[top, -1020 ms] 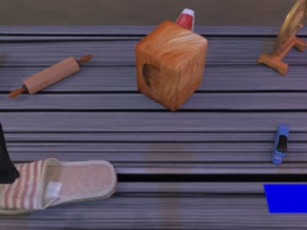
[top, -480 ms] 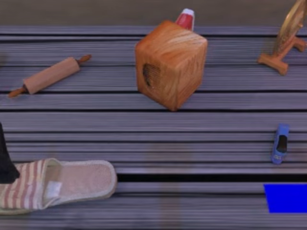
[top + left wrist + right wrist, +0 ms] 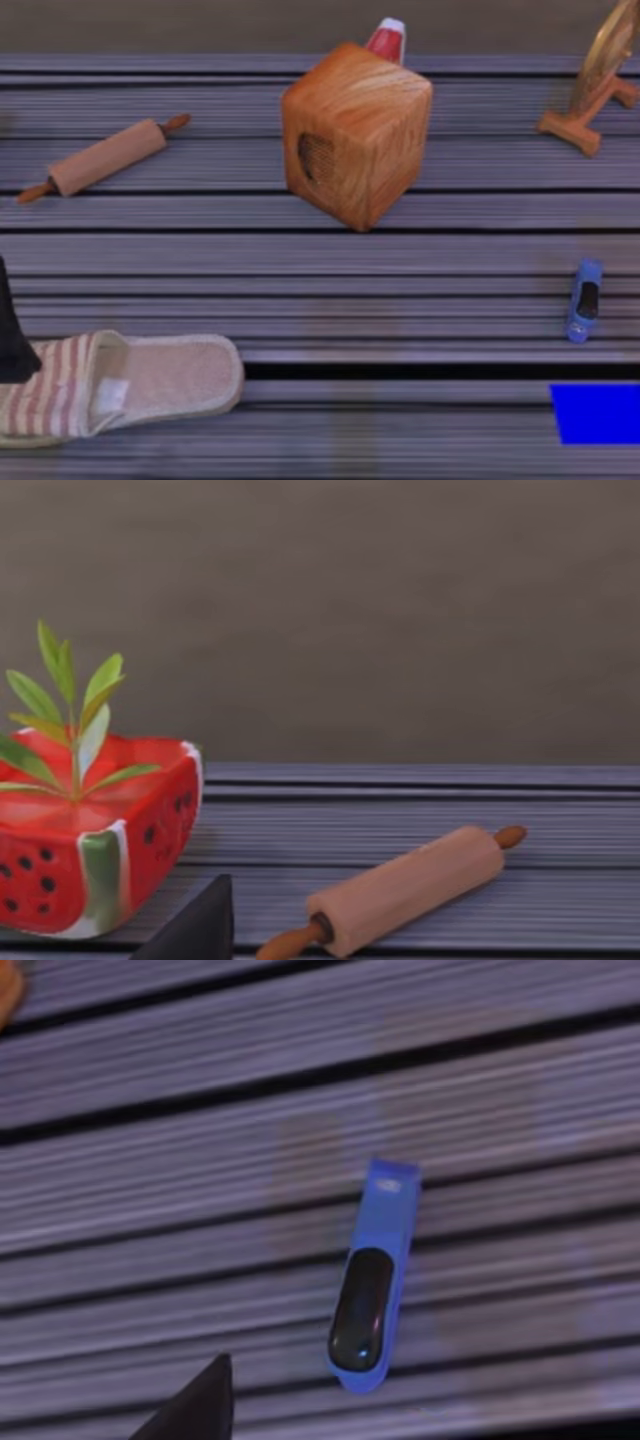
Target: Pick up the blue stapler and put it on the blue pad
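Note:
The blue stapler [image 3: 585, 300] lies flat on the slatted table near the right edge, pointing roughly front to back. In the right wrist view the blue stapler [image 3: 375, 1290] shows a glossy black section over one end. Just in front of it, at the front right corner, is the flat blue pad [image 3: 597, 412]. My right gripper hovers above the stapler, apart from it, and is out of the top view. One dark fingertip [image 3: 203, 1408] shows off to one side with nothing against it. My left arm [image 3: 10, 335] is parked at the left edge, with one fingertip [image 3: 200, 930] showing.
A large wooden cube [image 3: 355, 130] stands at the back centre with a red-and-white bottle [image 3: 387, 38] behind it. A rolling pin [image 3: 105, 158] lies at the back left, a striped slipper [image 3: 120, 385] at the front left and a brass stand [image 3: 600, 80] at the back right. A watermelon planter [image 3: 90, 830] is near the left arm.

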Robot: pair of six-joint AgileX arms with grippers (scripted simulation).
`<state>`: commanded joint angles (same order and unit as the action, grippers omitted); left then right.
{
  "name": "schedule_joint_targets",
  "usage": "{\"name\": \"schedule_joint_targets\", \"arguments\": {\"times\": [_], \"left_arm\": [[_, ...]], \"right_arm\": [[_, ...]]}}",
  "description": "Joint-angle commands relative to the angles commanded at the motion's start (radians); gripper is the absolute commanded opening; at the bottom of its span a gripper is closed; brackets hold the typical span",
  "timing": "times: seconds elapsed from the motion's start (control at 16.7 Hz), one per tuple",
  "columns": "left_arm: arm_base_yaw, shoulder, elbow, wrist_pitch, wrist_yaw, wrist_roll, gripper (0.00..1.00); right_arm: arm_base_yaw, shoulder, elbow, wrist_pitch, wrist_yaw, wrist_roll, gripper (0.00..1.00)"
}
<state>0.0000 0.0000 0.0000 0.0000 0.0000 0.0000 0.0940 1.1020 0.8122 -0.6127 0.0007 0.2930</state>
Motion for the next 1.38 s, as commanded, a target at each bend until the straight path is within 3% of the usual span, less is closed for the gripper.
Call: {"name": "schedule_joint_targets", "arguments": {"times": [0.36,0.66,1.14,1.38], "left_arm": [[0.0,0.0,0.0,0.0,0.0,0.0,1.0],[0.0,0.0,0.0,0.0,0.0,0.0,1.0],[0.0,0.0,0.0,0.0,0.0,0.0,1.0],[0.0,0.0,0.0,0.0,0.0,0.0,1.0]], "right_arm": [[0.048,0.514,0.384,-0.294,-0.001,0.138,1.0],[0.072,0.785,0.597,-0.44,-0.004,0.213,1.0],[0.072,0.838,0.64,-0.464,-0.006,0.228,1.0],[0.076,0.886,0.579,-0.359,-0.005,0.228,1.0]]}}
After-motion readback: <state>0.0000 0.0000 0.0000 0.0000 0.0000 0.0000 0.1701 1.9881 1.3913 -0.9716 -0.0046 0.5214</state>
